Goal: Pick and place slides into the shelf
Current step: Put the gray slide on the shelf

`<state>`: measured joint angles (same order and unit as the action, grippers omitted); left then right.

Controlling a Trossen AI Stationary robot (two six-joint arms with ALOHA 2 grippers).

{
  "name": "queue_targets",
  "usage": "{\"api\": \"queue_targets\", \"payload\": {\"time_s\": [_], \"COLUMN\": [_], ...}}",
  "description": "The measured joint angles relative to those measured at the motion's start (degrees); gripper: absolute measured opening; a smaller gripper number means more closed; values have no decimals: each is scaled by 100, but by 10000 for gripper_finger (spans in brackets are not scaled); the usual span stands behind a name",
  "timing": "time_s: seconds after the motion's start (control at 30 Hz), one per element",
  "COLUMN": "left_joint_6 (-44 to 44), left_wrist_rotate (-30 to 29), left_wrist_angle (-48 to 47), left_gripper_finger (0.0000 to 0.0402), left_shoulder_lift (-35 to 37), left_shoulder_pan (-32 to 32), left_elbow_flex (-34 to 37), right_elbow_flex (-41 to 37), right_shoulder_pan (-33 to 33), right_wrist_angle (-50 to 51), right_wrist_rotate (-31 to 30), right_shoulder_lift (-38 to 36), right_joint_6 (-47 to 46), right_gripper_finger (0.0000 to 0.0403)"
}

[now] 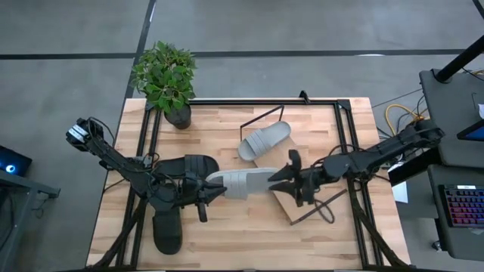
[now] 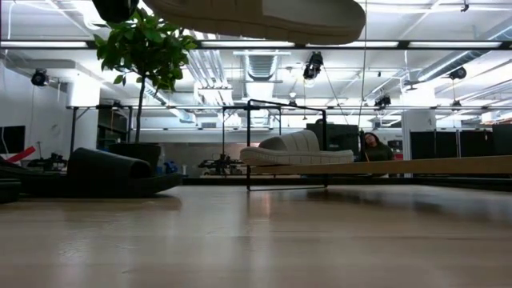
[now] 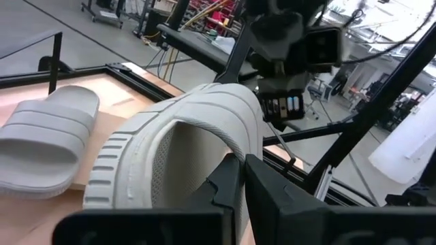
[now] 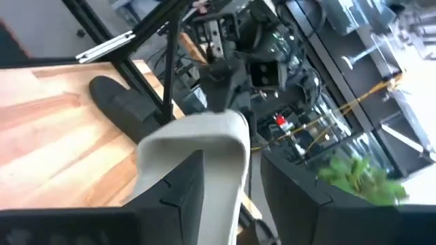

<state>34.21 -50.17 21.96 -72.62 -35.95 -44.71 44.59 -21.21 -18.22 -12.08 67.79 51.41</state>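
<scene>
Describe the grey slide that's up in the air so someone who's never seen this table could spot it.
Start at the wooden table and find the middle, where the two dark arms meet. The light grey slide hangs there between the left gripper and right gripper. Its twin lies on the shelf; the black slides sit left.

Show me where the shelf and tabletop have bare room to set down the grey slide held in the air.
On the shelf, the board behind the right gripper lies bare; its far end holds the other grey slide. The tabletop is free along the near edge, right of the black slides. It is crowded mid-table, where the left gripper grips the lifted grey slide.
</scene>
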Motion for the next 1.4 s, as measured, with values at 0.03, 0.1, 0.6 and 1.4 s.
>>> {"api": "queue_targets", "payload": {"time_s": [0.03,0.1,0.6,1.4], "left_joint_6": [-1,-2,-6,-22], "left_wrist_rotate": [2,0,90,512], "left_wrist_angle": [1,2,-23,4], "left_gripper_finger": [0,0,0,0], "left_shoulder_lift": [-2,-2,-11,-17], "left_shoulder_pan": [0,0,-6,-4], "left_elbow_flex": [0,0,11,18], "right_elbow_flex": [111,330,2464,2858], "right_shoulder_pan": [0,9,33,-136], "right_wrist_angle": [0,84,2115,3156], "right_wrist_rotate": [-2,-3,-747,-1582], "right_shoulder_lift": [129,362,1832,1849], "right_joint_6": [76,163,326,1216], "right_gripper_finger": [130,124,111,109]}}
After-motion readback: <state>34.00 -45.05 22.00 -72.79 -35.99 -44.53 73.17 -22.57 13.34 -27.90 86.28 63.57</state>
